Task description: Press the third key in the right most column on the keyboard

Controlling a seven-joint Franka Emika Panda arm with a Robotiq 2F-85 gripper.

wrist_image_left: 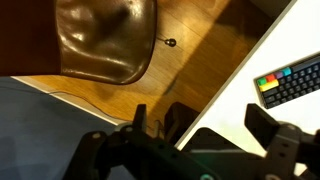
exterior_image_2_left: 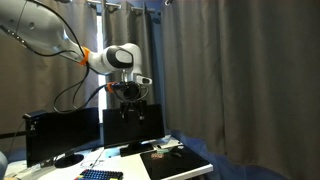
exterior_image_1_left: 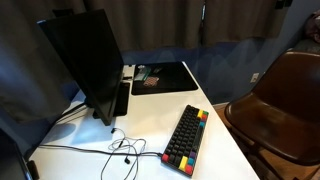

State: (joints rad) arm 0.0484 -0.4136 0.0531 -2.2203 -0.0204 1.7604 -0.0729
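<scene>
The keyboard (exterior_image_1_left: 186, 139) is compact and black with bright edge keycaps, and it lies on the white table (exterior_image_1_left: 225, 150) near its front right. Yellow and green keycaps (exterior_image_1_left: 201, 112) sit at the right corner of its far narrow end. The keyboard also shows at the bottom edge in an exterior view (exterior_image_2_left: 100, 175) and at the right edge of the wrist view (wrist_image_left: 295, 82). My gripper (exterior_image_2_left: 130, 93) hangs high above the table, far from the keyboard. In the wrist view the gripper (wrist_image_left: 200, 118) is open and empty, over the table edge.
A black monitor (exterior_image_1_left: 85, 55) stands at the table's left, with loose cables (exterior_image_1_left: 120, 150) in front of it. A large black mouse mat (exterior_image_1_left: 165, 77) lies at the back. A brown chair (exterior_image_1_left: 285, 105) stands beside the table on the wooden floor (wrist_image_left: 190, 50).
</scene>
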